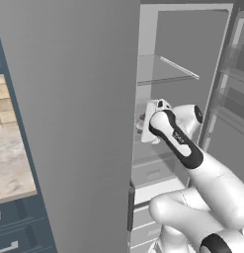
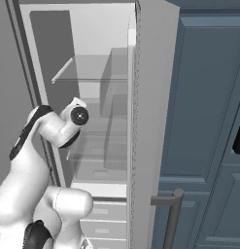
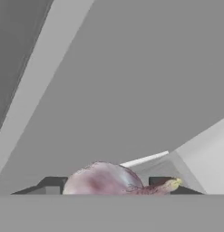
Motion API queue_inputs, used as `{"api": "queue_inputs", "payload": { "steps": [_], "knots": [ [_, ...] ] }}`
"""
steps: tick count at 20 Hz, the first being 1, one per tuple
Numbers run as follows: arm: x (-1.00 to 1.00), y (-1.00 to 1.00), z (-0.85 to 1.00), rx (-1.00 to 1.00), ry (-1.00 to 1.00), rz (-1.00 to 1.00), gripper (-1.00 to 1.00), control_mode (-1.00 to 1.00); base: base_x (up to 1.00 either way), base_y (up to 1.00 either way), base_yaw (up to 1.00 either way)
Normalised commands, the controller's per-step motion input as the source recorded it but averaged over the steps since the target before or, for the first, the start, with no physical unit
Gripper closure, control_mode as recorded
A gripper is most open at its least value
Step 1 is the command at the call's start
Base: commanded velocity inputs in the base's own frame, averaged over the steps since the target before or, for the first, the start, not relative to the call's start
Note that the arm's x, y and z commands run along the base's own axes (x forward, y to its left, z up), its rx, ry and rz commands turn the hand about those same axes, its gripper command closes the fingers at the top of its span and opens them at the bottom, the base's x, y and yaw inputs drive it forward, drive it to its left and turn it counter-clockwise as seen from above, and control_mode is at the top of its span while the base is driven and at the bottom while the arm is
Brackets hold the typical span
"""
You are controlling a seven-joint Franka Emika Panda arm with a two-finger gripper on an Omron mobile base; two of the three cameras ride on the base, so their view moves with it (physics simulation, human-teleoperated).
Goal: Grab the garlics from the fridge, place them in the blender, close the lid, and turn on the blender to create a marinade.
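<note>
From the left base view the arm reaches into the open fridge (image 1: 187,59), hand at mid-shelf height; the right base view adds the door handle (image 2: 172,214). The hand view shows the gripper (image 3: 106,185) pinching a garlic (image 3: 104,180) between its dark fingertips (image 3: 52,183).

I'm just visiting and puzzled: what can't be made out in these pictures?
- Hand view: the pale pinkish garlic bulb has its lower part cut off at the bottom, so whether the jaws grip it is unclear.
- Left base view: the white arm's wrist hides the jaws inside the tall grey fridge.
</note>
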Motion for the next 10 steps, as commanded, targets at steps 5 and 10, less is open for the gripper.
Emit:
{"api": "queue_inputs", "payload": {
  "steps": [5,10],
  "knots": [
    [-1.0,-0.3,0.59,0.0,0.11,-0.03,1.0,-1.0,0.0,0.0,0.0],
    [-1.0,-0.13,0.5,-0.01,0.05,-0.03,1.0,-1.0,0.0,0.0,0.0]
  ]
}}
